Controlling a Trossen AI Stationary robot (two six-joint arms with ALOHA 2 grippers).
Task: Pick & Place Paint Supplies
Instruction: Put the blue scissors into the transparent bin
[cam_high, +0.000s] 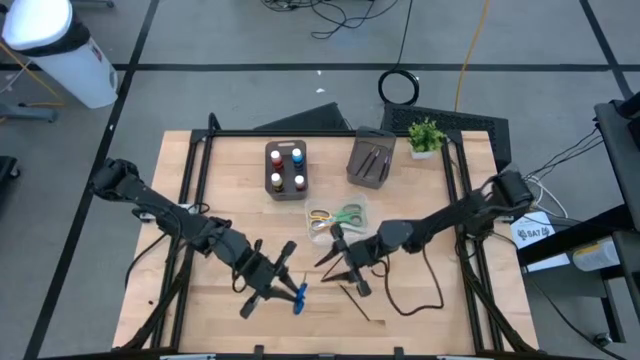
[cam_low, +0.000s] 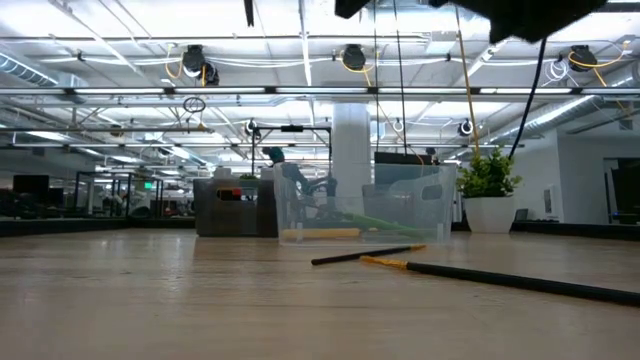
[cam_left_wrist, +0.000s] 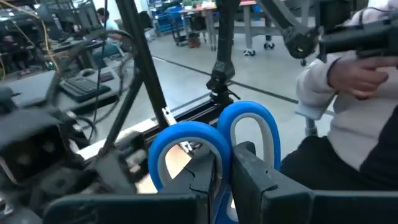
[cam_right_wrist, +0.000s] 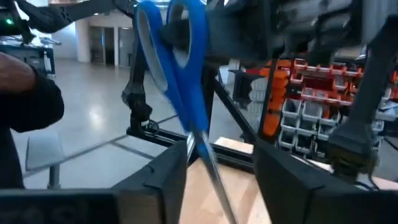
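Two grippers mid-table, front half. Left gripper clenched on blue scissors, handles up between its fingers in left wrist view. Right gripper just beside, jaws parted around scissor blades in right wrist view; contact unclear. Green and yellow scissors in clear box. Four paint bottles in dark tray. Two brushes lying on table. Potted plant at far right corner.
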